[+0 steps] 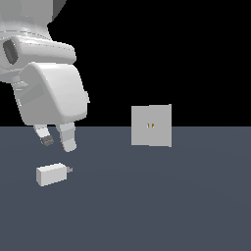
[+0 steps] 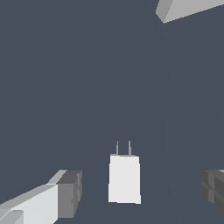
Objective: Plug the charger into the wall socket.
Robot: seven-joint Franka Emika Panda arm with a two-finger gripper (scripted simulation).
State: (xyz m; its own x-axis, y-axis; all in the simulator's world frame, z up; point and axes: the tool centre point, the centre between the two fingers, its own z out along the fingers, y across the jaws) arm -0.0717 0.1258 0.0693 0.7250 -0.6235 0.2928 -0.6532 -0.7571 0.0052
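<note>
Spread wide and holding nothing, the gripper [image 1: 58,140] hangs fingers-down just above the charger [image 1: 51,174], tilted slightly off vertical. In the wrist view the charger [image 2: 124,178] lies on the dark floor [image 1: 147,206] between the two pads [image 2: 69,193], prongs pointing toward the wall socket [image 1: 151,125], which stands upright well apart at the exterior view's right.

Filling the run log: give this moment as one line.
phase: pre-grasp | gripper: open, above charger, no contact | charger: flat on floor, prongs toward wall socket | wall socket: upright, unplugged
</note>
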